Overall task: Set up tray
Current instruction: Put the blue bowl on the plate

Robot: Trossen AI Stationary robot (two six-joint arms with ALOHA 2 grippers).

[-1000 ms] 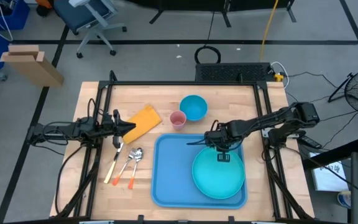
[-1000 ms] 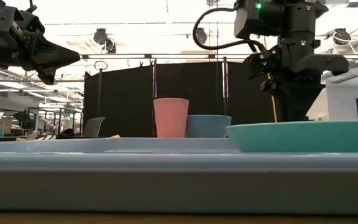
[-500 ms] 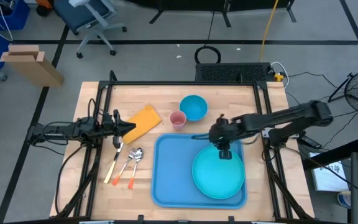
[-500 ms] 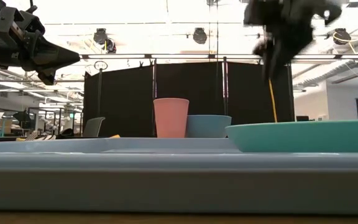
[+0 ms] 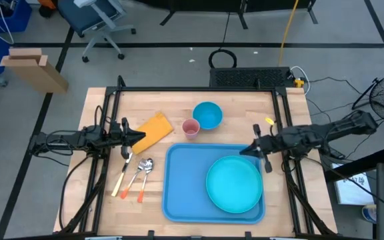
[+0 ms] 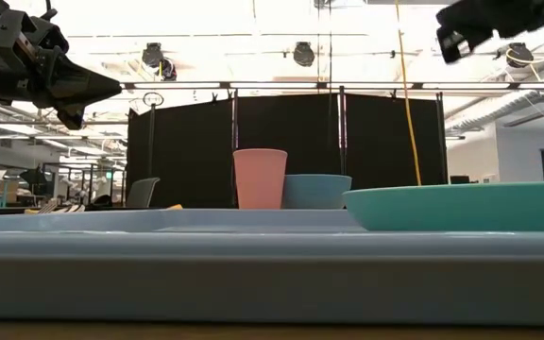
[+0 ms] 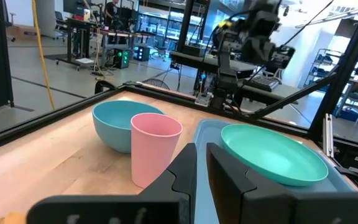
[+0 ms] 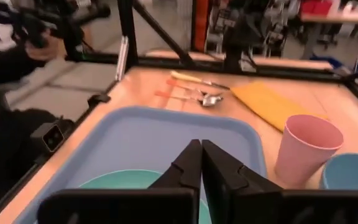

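The blue tray [image 5: 185,183] lies flat on the wooden table, toward its near right. The round turquoise plate [image 5: 234,185] rests on the tray's right half. My right gripper [image 5: 247,151] is shut and empty. It hangs high over the tray's far right corner and points toward the table's left; in the right wrist view [image 8: 201,163] its fingers meet. My left gripper [image 5: 142,135] is shut and empty. It is held level above the near end of a yellow napkin [image 5: 153,129], well clear of the table in the low view [image 6: 111,90].
A pink cup [image 5: 191,128] and a blue bowl [image 5: 208,115] stand just beyond the tray's far edge. Cutlery [image 5: 135,177] with orange and yellow handles lies left of the tray. A person's dark sleeve and hand [image 8: 39,50] show beyond the table's near side.
My right gripper has risen from over the plate's far rim and drawn back toward the table's right edge. It has tipped from pointing down to lying nearly level. The plate and tray have stayed in place.
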